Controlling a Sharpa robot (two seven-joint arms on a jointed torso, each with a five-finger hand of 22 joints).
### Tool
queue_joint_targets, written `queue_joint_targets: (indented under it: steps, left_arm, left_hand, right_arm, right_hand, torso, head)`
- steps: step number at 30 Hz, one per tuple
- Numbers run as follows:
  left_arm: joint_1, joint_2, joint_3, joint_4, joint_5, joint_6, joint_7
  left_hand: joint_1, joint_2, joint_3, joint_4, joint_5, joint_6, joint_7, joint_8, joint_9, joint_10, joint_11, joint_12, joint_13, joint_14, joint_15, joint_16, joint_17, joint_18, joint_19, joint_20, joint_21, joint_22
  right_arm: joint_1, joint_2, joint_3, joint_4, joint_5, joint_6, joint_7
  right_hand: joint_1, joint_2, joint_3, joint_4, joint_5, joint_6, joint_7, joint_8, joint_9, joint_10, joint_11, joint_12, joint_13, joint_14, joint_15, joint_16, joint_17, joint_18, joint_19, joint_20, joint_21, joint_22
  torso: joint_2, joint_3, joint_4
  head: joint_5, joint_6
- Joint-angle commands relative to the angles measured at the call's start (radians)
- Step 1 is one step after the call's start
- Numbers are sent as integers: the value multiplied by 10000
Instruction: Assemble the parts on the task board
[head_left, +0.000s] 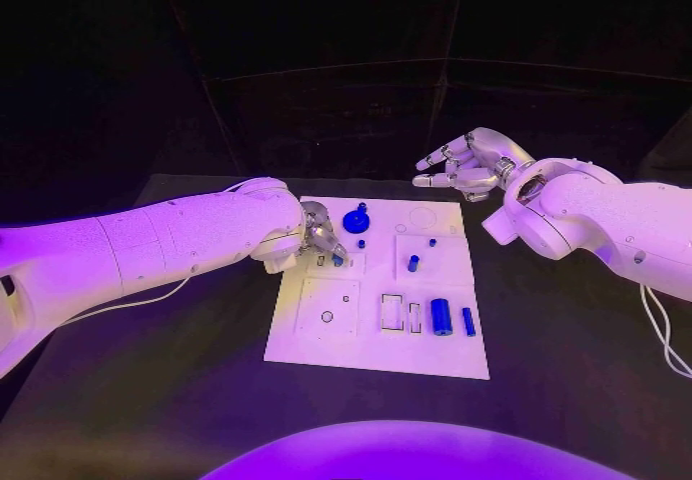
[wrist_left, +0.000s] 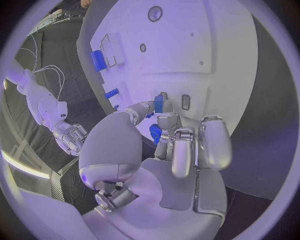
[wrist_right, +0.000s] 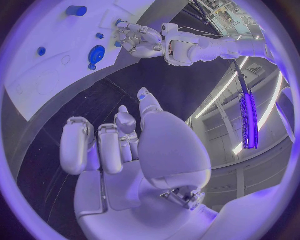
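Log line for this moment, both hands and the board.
left hand: fingers pinch small blue part at task board | right hand: holds nothing, raised beyond board's far right corner | other blue parts on board

Head camera overhead, wrist cameras close behind hands (task board (head_left: 378, 350) shared).

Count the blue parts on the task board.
8: round knob at the far edge; two small dots beside it; a peg and another small dot mid-board; a cylinder and thin bar toward the right edge; one blue part pinched by the left hand. That hand may hide more.
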Motion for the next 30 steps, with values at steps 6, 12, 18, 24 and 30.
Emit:
queue_joint_targets:
  steps: [6, 12, 18, 24, 30]
  left_arm:
    - [-53, -66, -48, -6, 29, -117, -96]
    - [-56, -120, -51, 19, 29, 19, -123]
    - [-57, -198, -52, 41, 29, 167, -174]
    - [-57, -216, -52, 53, 30, 319, -163]
    - [-56, -173, -52, 75, 32, 480, -162]
  left_hand:
    - [2, 60, 1779, -1700, 125, 29, -58, 76, 9, 96, 2, 88, 42, 1075, -65, 63, 2634, -203, 54, 2, 40, 19]
    - [-16, 38, 1787, -1708, 173, 35, -65, 96, 24, 114, -5, 100, 61, 1075, -69, 63, 2634, -206, 60, -2, 49, 35]
    - [-95, -36, 1820, -1712, 499, 52, -92, 189, 92, 146, -28, 96, 60, 1075, -87, 63, 2634, -211, 72, -20, 66, 69]
    - [-182, -91, 1773, -1693, 977, 40, -116, 289, 167, 190, -51, 113, 88, 1075, -105, 63, 2634, -216, 82, -38, 82, 104]
    - [-194, -98, 1760, -1688, 995, 37, -119, 297, 174, 203, -51, 127, 109, 1075, -106, 63, 2634, -219, 85, -39, 88, 114]
  right_arm:
    - [22, 15, 7, -4, -36, 66, 54]
    - [22, 20, 7, -13, -50, 72, 59]
    - [22, 25, 7, -19, -53, 85, 61]
    - [21, 42, 7, -27, -54, 94, 67]
    - [21, 53, 7, -29, -54, 102, 68]
  right_hand:
    - [-34, 83, -68, 13, 53, 33, 14, 34, -15, -58, -2, 12, -9, 536, -71, -44, 295, 70, -66, 5, -31, -4]
    - [-50, 89, -93, 22, 78, 34, 13, 35, -14, -52, -3, 19, -10, 539, -71, -42, 304, 69, -63, 5, -31, -1]
    - [-50, 89, -93, 22, 78, 34, 13, 35, -14, -52, -3, 19, -10, 539, -71, -42, 304, 69, -63, 5, -31, -1]
    - [-50, 96, -98, 23, 92, 35, 12, 36, -14, -57, -3, 11, -21, 538, -72, -47, 296, 69, -63, 4, -32, -2]
    - [-49, 104, -102, 24, 109, 37, 11, 37, -14, -56, -4, 13, -22, 540, -72, -44, 303, 70, -63, 4, -34, -5]
  torso:
    - [-1, -12, 4]
    - [-3, -1, -5]
    - [3, -3, 7]
    - [-2, -1, 11]
    - [1, 0, -21]
  head:
    - [-28, 32]
    - [3, -2]
    - [20, -33]
    - [42, -43]
    - [55, -52]
